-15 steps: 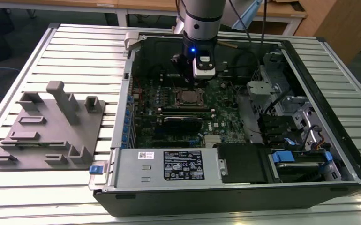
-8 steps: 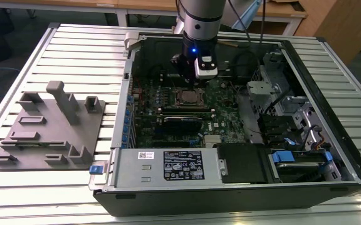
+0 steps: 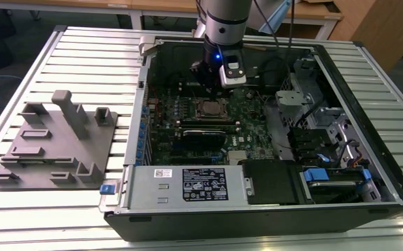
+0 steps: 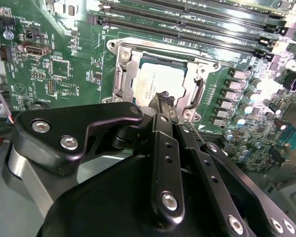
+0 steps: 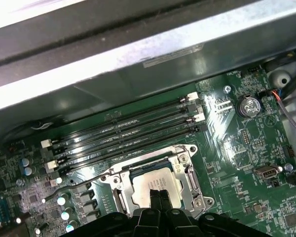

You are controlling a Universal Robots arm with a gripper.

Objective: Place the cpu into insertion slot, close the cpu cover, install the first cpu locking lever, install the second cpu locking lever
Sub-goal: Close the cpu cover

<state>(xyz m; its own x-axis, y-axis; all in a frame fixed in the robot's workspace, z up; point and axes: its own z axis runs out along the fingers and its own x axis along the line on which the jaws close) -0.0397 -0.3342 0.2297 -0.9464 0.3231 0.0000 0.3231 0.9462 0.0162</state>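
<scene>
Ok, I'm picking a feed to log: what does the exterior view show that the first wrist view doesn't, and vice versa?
The exterior view adds the open computer case, its grey labelled box, the grey fixture tray at that view's left, and the slatted table. The first wrist view adds the memory slots and the cpu cover flat around the chip. Both share the cpu in the insertion slot, the gripper over it, and the green board.

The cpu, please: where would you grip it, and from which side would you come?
Likely its two opposite edges, from straight above: the cpu lies flat, sunk in the insertion slot, and the silver frame walls off every sideways approach.
</scene>
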